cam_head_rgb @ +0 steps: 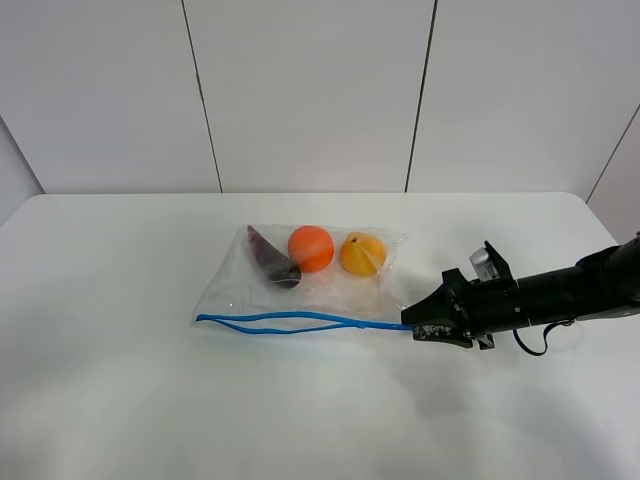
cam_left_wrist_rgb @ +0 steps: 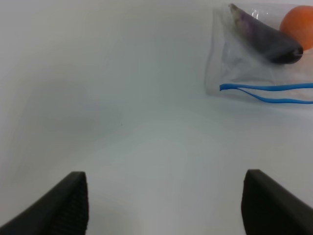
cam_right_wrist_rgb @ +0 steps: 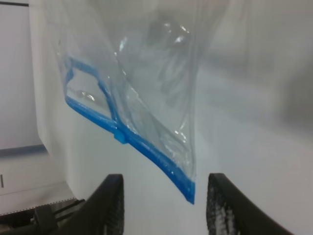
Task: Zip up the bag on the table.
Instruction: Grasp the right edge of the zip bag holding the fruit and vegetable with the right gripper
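The clear bag [cam_head_rgb: 235,295] lies in the middle of the white table [cam_head_rgb: 120,390]. It holds a purple eggplant [cam_head_rgb: 272,262], an orange [cam_head_rgb: 311,248] and a round yellow fruit [cam_head_rgb: 362,253]. Its blue zipper strip [cam_head_rgb: 290,320] runs along the near edge and gapes apart over its left part. My right gripper [cam_head_rgb: 411,323] is half open, its jaws on either side of the strip's right end corner [cam_right_wrist_rgb: 190,196]. The small blue slider [cam_right_wrist_rgb: 120,136] sits a little way in from that corner. My left gripper [cam_left_wrist_rgb: 165,175] is open and empty, well short of the bag's left end [cam_left_wrist_rgb: 230,63].
White wall panels [cam_head_rgb: 310,90] stand behind the table's far edge. The right arm [cam_head_rgb: 560,290] reaches in low from the right edge of the table. The left arm is out of the exterior high view.
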